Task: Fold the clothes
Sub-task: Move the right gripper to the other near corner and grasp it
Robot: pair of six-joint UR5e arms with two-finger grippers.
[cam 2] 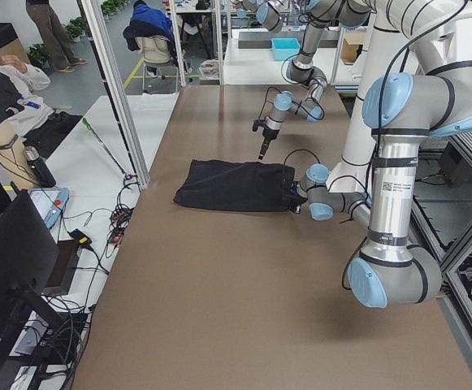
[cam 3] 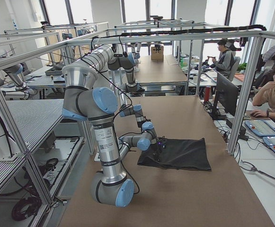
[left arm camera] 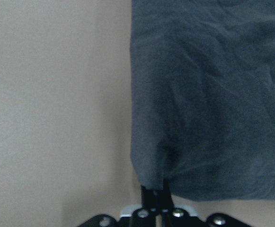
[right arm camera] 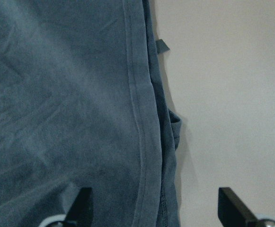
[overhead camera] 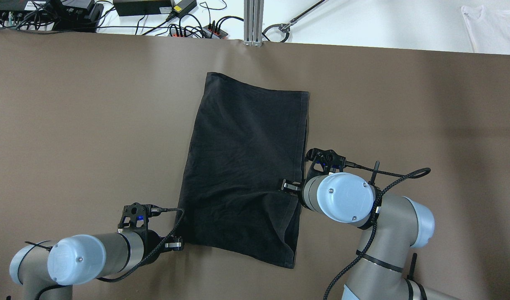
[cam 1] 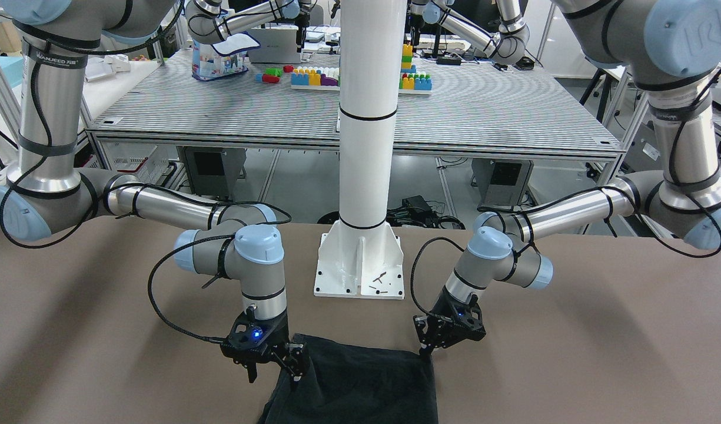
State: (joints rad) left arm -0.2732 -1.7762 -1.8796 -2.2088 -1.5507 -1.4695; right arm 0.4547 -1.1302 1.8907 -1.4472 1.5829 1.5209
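The clothes (overhead camera: 242, 166) are one black garment lying flat on the brown table, also seen in the front view (cam 1: 360, 388). Its near right part is folded over itself. My left gripper (overhead camera: 177, 243) is shut on the garment's near left corner (left arm camera: 151, 175), the fingers (left arm camera: 154, 196) pinched together on the hem. In the front view this left gripper (cam 1: 425, 350) is at the right. My right gripper (overhead camera: 288, 185) is open, low over the garment's right hemmed edge (right arm camera: 142, 118), its fingers (right arm camera: 83, 201) spread to either side. In the front view it (cam 1: 275, 371) is at the left.
A white pole on a base plate (cam 1: 360, 265) stands at the robot's side of the table. Cables and power bricks (overhead camera: 155, 8) lie beyond the far edge, with a white garment (overhead camera: 492, 23) at the far right. People sit beside the table (cam 3: 272, 94). Brown table shows around the garment.
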